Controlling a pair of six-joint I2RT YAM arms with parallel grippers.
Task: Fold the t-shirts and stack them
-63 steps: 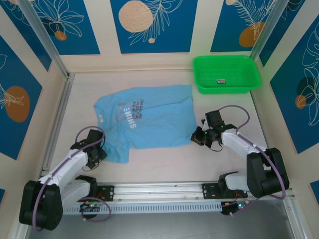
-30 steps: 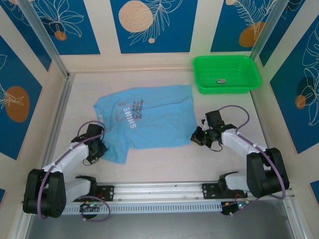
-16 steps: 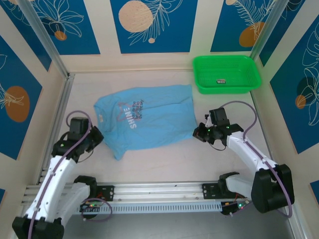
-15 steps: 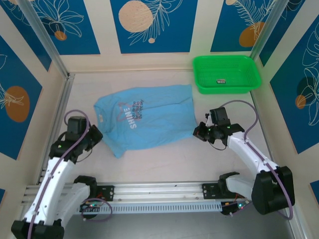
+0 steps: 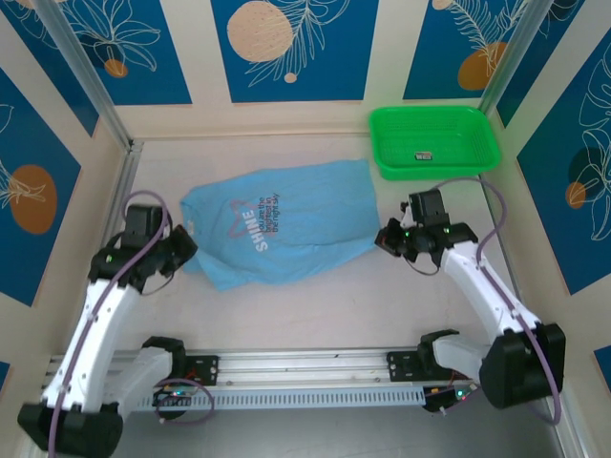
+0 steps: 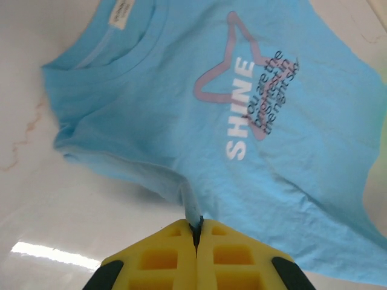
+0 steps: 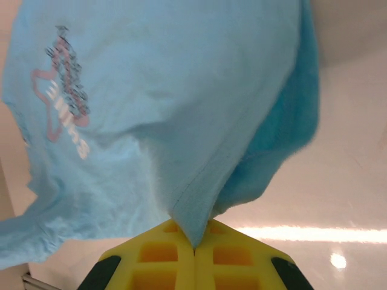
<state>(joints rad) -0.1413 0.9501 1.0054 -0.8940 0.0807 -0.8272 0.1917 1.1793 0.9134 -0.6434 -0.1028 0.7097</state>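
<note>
On the worktop (image 5: 315, 315) between the arms, the sky-blue t-shirt (image 5: 277, 234) is lying print-side up. The left claw (image 5: 181, 251) is clenching a pinch of cloth at the shirt's left edge, and the right claw (image 5: 383, 239) is gripping the hem on the opposite side. A green basket (image 5: 449, 174) is sitting near the shirt's far right corner.

Sky-blue t-shirt (image 5: 315, 215), white-pink lettering (image 5: 263, 218); bright green basket (image 5: 449, 173); blue wall panels (image 5: 334, 57), orange discs (image 5: 260, 31)
</note>
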